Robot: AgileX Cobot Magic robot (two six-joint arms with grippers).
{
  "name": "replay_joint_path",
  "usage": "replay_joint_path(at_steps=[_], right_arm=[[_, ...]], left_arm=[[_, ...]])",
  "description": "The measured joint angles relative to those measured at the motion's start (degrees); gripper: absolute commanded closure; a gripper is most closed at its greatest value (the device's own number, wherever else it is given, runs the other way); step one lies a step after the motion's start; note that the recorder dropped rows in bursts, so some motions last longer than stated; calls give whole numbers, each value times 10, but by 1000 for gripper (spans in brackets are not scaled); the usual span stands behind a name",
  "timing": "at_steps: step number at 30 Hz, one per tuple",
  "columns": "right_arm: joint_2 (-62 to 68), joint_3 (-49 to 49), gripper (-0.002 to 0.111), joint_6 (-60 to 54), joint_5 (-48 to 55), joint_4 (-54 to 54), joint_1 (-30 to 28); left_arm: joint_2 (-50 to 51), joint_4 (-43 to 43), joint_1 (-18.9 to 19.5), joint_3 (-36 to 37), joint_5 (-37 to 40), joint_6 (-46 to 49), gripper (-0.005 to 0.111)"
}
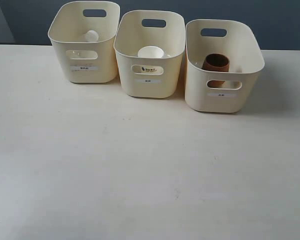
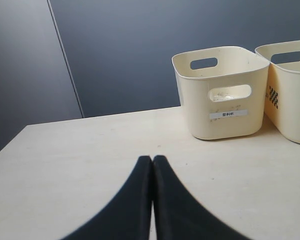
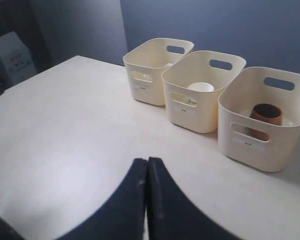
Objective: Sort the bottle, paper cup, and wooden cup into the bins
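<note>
First, nearest the cameras, the left gripper (image 2: 152, 159) and the right gripper (image 3: 147, 161) each show jaws pressed together on nothing, above the table (image 1: 140, 165). Across a bare stretch of it, well ahead of both arms, stand the 3 bins (image 1: 149, 90). The left bin (image 1: 85, 75) holds the bottle (image 1: 91, 35), cap up. The middle bin (image 1: 165, 75) holds the paper cup (image 1: 150, 52), mouth up. The right bin (image 1: 200, 95) holds the wooden cup (image 1: 216, 62), upright. The left arm is nearer the bottle and the right nearer the wooden cup, but I judge nothing remains to fetch.
</note>
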Motion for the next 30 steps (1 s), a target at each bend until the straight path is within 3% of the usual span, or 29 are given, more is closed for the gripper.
replay_joint_path(at_steps=[17, 24, 30], right_arm=[[-62, 19, 108, -57, -66, 5, -9], [-62, 87, 108, -145, -190, 58, -74], [-61, 217, 108, -174, -343, 100, -101]], left_arm=[[0, 0, 0, 0, 0, 0, 107], [0, 0, 0, 0, 0, 0, 107], [0, 0, 0, 0, 0, 0, 107]])
